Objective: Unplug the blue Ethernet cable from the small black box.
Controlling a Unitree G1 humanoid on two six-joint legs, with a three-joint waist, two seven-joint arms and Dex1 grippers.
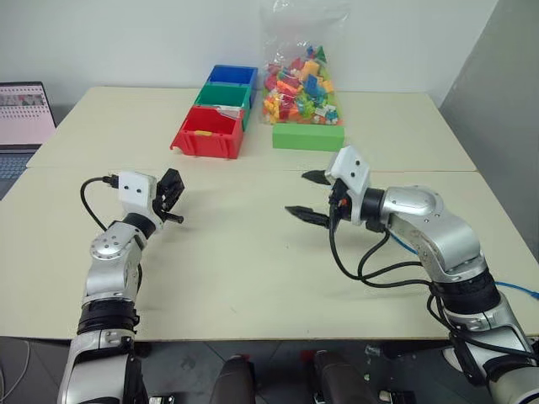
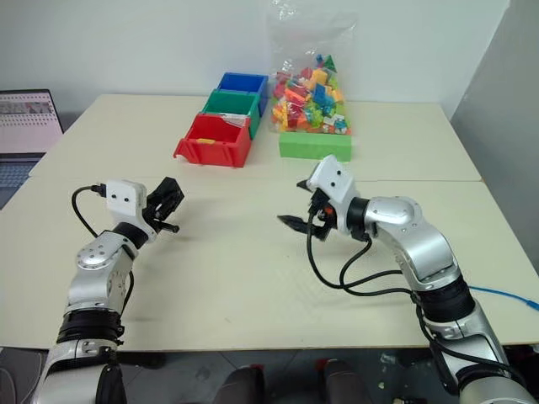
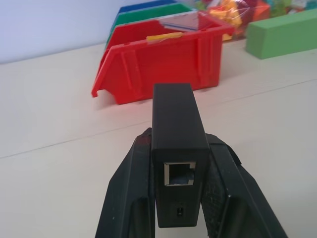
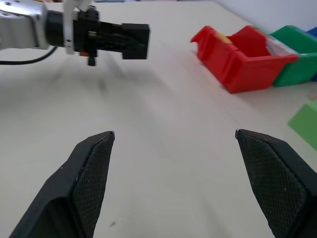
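The blue Ethernet cable [image 1: 515,290] trailed off the table's [image 1: 253,269] near right edge. The left gripper [image 3: 178,198] pinched the small black box [image 3: 177,144] over open tabletop; the right gripper [image 1: 310,196] hung spread. The red bin [image 1: 206,133] stood farther back

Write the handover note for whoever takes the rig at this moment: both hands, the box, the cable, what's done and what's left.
Left hand: shut on the small black box, held above the table; its port faces the wrist camera with no plug in it.
Right hand: open, holding nothing, above mid-table.
Blue Ethernet cable: a stretch shows at the table's right edge, behind the right arm; its plug end is hidden.
Done: cable is out of the box.
Left: setting the box down, if wanted.
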